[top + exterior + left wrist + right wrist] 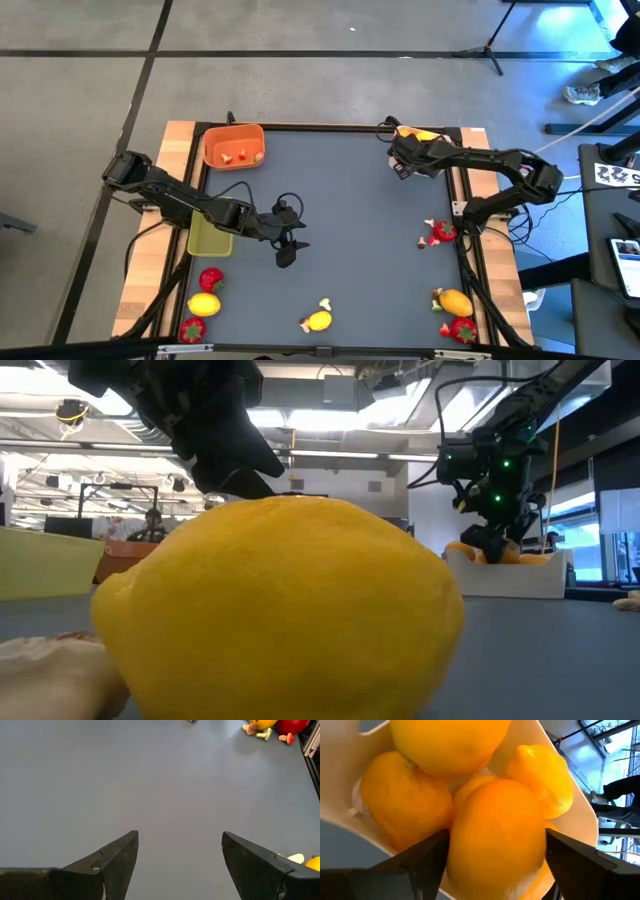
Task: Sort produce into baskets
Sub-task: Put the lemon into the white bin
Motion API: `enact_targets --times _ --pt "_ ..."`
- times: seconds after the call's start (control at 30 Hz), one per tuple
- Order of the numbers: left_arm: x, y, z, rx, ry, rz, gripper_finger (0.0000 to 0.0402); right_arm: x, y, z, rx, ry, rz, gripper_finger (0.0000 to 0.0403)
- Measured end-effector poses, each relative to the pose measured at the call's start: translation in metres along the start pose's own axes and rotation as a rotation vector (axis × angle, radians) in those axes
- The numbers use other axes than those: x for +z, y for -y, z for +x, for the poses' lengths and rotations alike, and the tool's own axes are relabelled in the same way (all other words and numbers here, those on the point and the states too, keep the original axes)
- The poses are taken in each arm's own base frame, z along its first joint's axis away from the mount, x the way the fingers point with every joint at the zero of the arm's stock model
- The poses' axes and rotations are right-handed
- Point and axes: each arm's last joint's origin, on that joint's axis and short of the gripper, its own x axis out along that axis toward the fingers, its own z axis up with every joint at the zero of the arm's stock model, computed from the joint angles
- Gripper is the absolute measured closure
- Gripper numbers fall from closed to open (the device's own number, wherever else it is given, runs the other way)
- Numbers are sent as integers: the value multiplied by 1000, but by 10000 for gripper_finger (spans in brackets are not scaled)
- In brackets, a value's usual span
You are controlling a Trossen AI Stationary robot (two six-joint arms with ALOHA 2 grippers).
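Observation:
My right gripper is open, low over the white basket at the table's far right. Its fingers stand on either side of an orange citrus fruit that lies on other yellow and orange fruits in the basket. My left gripper is open and empty above bare table left of centre, beside the yellow-green basket. The orange basket at the far left holds tiny bits. A lemon lies at the near edge and fills the low view. My right gripper's fingers come down from above, close on either side of the orange citrus fruit, which rests on the other fruits in the white basket. I cannot tell whether they touch it.
Strawberries and a lemon lie at the near left. A strawberry, a yellow-orange fruit and another strawberry lie along the right edge. Wooden rails border the mat on both sides.

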Motion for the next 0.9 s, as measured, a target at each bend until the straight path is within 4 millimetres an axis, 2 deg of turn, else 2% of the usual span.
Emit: enact_targets --times 0.23,0.53,0.7,0.9 --pt "0 0 0 -1 1 0 121 -4 2 -14 43 24 -26 75" --pt "1 0 0 -3 6 -2 121 -14 -9 -62 191 228 -81 75" --pt "0 1 0 -5 6 -3 121 -25 -23 -90 376 313 -141 75" --pt "-1 5 -1 -33 2 8 121 -37 -54 -126 713 444 -239 74"
